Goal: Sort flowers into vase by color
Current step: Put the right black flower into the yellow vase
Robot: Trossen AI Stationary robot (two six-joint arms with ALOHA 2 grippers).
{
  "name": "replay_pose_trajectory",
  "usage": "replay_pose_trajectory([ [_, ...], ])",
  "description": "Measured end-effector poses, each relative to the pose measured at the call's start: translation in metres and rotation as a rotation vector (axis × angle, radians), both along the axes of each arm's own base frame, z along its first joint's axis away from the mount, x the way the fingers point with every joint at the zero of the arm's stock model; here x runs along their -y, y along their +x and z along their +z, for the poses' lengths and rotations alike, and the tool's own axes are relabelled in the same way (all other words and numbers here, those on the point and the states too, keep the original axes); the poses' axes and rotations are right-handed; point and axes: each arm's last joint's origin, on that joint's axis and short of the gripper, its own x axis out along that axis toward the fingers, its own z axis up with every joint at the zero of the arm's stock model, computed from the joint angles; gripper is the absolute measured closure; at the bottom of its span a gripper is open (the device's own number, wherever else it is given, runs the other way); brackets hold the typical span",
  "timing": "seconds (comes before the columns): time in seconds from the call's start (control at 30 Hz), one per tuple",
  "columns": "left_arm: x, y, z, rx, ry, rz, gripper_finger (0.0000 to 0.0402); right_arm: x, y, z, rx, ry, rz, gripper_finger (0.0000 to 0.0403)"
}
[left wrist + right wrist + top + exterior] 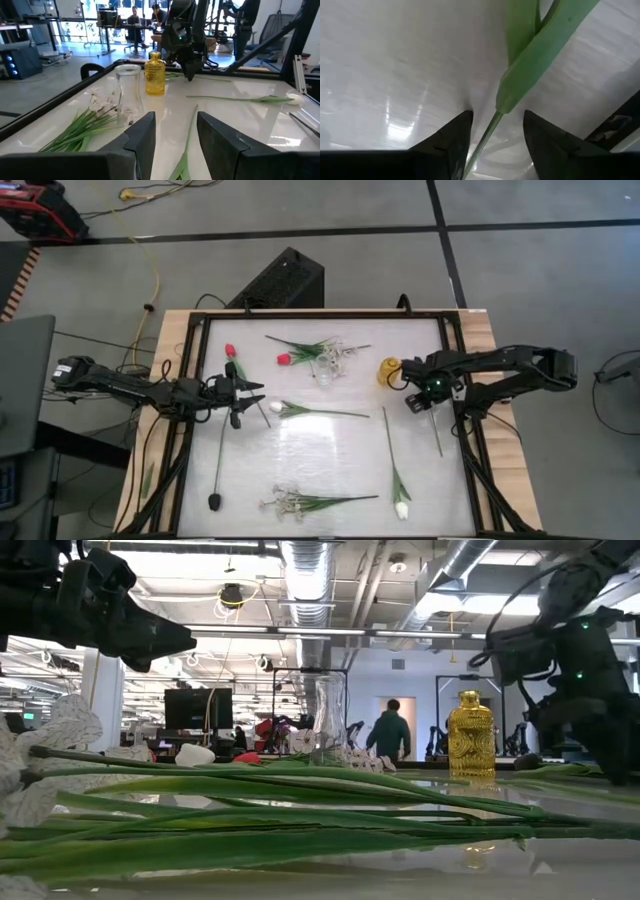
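Flowers lie flat on the white table. By the left gripper are a red tulip, a dark purple bloom on a long stem, and a white tulip. Another red tulip lies by the clear vase, which stands next to the yellow vase. A second white tulip and a white blossom sprig lie near the front. My left gripper hangs open above the table. My right gripper is open and low over a green stem, a finger on each side.
A black frame borders the table top. Both vases stand at mid-table toward the far edge, between the two arms. The dark purple bloom's stem runs under my left gripper. A black box sits beyond the far edge. People stand in the room behind.
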Motion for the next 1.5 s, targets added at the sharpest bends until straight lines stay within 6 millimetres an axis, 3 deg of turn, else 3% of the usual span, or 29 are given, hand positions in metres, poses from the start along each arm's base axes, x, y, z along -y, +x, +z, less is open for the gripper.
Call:
replay_pose_trajectory([
  [0.3, -0.001, 0.000, 0.000, 0.000, 0.004, 0.026, 0.0269, 0.005, 0.006, 0.025, 0.033, -0.040, -0.063, 0.0380],
  [0.5, -0.001, 0.000, 0.000, 0.003, -0.002, 0.036, 0.0269, 0.019, 0.008, 0.057, 0.004, -0.182, -0.088, 0.0361],
  [0.63, -0.001, 0.000, 0.000, 0.004, -0.004, 0.044, 0.0269, 0.031, 0.009, 0.086, -0.011, -0.347, -0.065, 0.0373],
  [0.87, -0.001, 0.000, 0.001, 0.006, -0.012, 0.045, 0.0269, 0.039, 0.026, 0.145, 0.428, -0.725, 0.001, 0.0379],
  [1.07, -0.001, 0.000, 0.001, 0.006, -0.014, 0.046, 0.0269, 0.027, 0.011, 0.192, 0.747, -1.032, -0.004, 0.0375],
  [1.3, -0.001, 0.000, 0.001, 0.005, -0.011, 0.046, 0.0269, 0.013, 0.011, 0.216, 0.937, -1.149, 0.122, 0.0375],
  [1.5, -0.001, 0.000, 0.001, 0.006, -0.011, 0.047, 0.0269, 0.005, 0.025, 0.212, 0.949, -1.121, 0.195, 0.0376],
])
